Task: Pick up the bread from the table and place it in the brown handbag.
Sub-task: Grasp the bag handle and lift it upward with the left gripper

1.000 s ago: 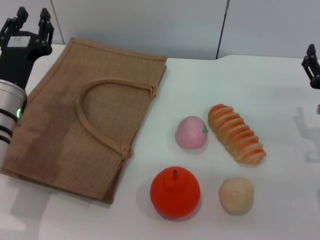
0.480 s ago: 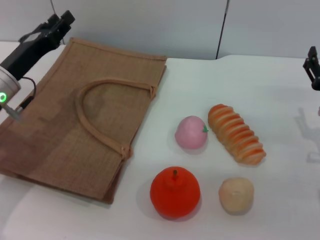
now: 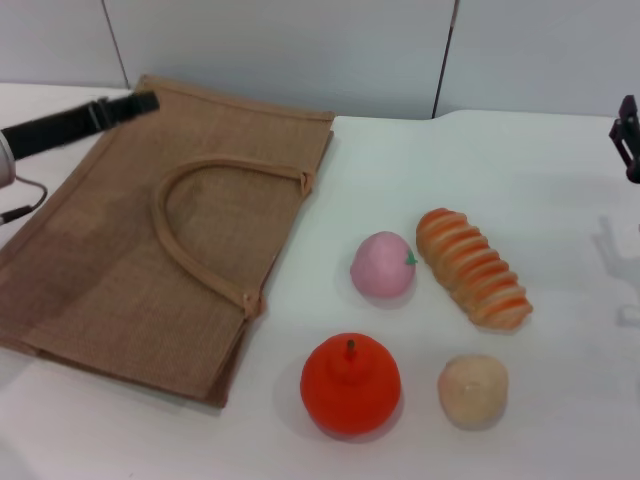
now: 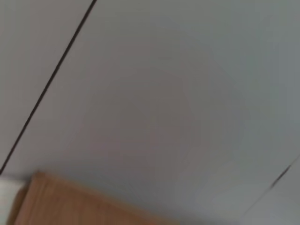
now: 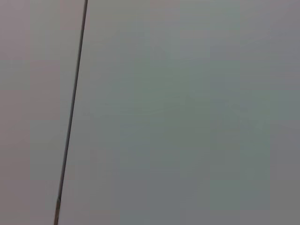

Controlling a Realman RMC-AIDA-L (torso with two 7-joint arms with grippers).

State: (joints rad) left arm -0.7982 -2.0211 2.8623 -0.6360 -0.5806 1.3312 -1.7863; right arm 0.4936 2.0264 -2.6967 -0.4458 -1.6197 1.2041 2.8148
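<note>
Burlap of the brown handbag (image 3: 170, 230) lies flat on the left of the table (image 3: 520, 170), with the left gripper (image 3: 135, 102) stretched low over its far edge. Well to the right, the bread (image 3: 472, 267) lies on the table just beside a pink ball (image 3: 381, 265), nearer than them an orange fruit (image 3: 350, 384) and a beige ball (image 3: 472, 390). The right gripper (image 3: 630, 140) sits at the right edge; I cannot tell whether either jaw is released or clenched.

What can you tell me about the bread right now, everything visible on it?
The bread is an elongated glossy loaf with orange and pale tan ridged stripes. It lies flat on the white table, running diagonally, its far end nearer the pink ball, which sits beside it, apparently just apart. Nothing grips it: neither gripper is near. It looks whole and undamaged.
</note>
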